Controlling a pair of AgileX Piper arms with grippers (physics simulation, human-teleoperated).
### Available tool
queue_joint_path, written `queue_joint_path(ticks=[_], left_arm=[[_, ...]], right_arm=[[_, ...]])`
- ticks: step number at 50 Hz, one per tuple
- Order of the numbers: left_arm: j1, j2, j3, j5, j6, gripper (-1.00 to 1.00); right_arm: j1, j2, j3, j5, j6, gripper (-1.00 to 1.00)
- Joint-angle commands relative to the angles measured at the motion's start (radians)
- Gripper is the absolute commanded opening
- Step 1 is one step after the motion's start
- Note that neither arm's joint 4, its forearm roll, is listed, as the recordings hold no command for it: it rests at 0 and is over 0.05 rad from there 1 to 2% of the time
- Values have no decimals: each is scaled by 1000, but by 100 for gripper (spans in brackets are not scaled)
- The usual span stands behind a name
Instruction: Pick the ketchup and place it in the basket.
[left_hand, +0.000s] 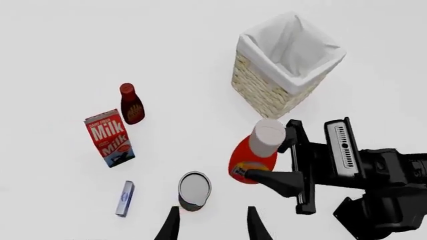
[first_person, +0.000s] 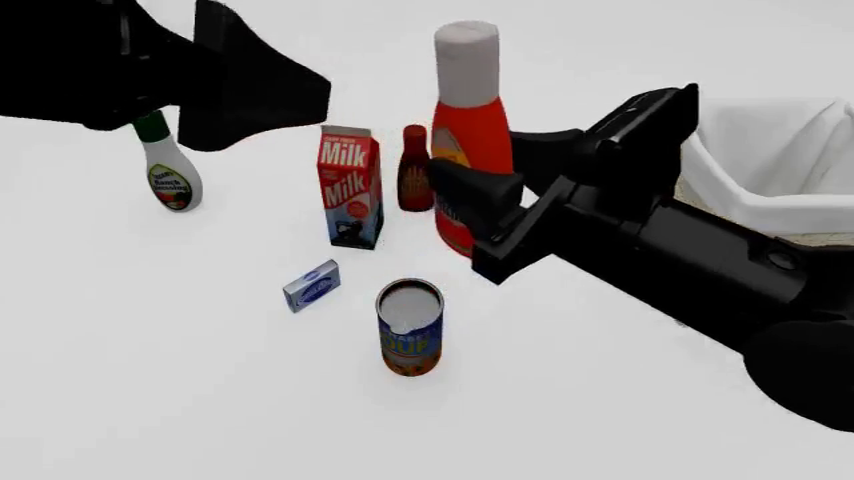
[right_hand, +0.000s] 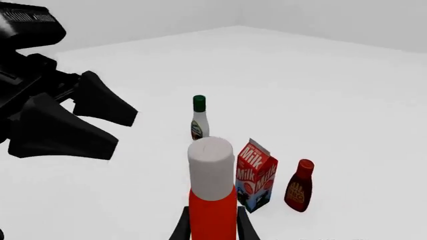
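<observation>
1. The basket stands on the table to the right, just behind the right arm.
2. The ketchup is upright between the right gripper jaws, clenched on its body; whether it is off the table I cannot tell.
3. Lift it straight, clear the rim, then lower it inside.
4. The left gripper hangs with jaws released, above the can.

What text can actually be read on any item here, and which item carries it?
"Milk", printed twice on the milk carton.
Too blurred to read: the labels on the ketchup, dark red bottle, green-capped bottle, can and small blue box.
</observation>
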Motion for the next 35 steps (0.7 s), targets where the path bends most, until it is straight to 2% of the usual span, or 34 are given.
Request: queue_joint_path(ticks=[1, 4, 5, 6, 11, 16, 18, 19, 21, 23, 24, 26, 30, 32, 33, 34, 35], left_arm=[[72, -50, 79, -74, 9, 100], [85, -55, 101, -89, -4, 100], [102, -66, 116, -102, -36, 100], [105, -71, 121, -107, -39, 100], [175, -112, 176, -165, -70, 100], [236, -130, 229, -208, -72, 100], [232, -151, 265, -234, -150, 100], [247, -153, 270, -239, -112, 100], [269, -174, 299, -263, -158, 100], [284, -181, 309, -273, -143, 100], [295, -198, 350, -300, -178, 100], [306, -204, 363, -312, -161, 100], [342, -232, 416, -359, -189, 100], [365, -235, 430, -372, -173, 100], [374, -252, 433, -383, -156, 100], [378, -254, 445, -390, -159, 100], [413, -267, 447, -404, -120, 100]], right_arm=[[-54, -40, -17, 34, 1, -100], [-64, -43, -20, 40, -4, -100], [-74, -48, -26, 46, -1, -100], [-76, -52, -27, 50, 0, -100], [-102, -68, -34, 67, -5, -100], [-112, -77, -36, 74, -9, -100], [-118, -83, -36, 76, -6, -100], [-122, -86, -37, 78, -8, -100], [-127, -92, -38, 81, -9, -100], [-132, -94, -42, 85, -12, -100], [-134, -105, -46, 95, -15, -100], [-139, -109, -49, 100, -18, -100], [-151, -124, -57, 115, -24, -100], [-160, -127, -60, 117, -34, -100], [-169, -128, -59, 116, -63, -100], [-171, -131, -58, 117, -51, -100], [-176, -135, -60, 121, -43, -100]])
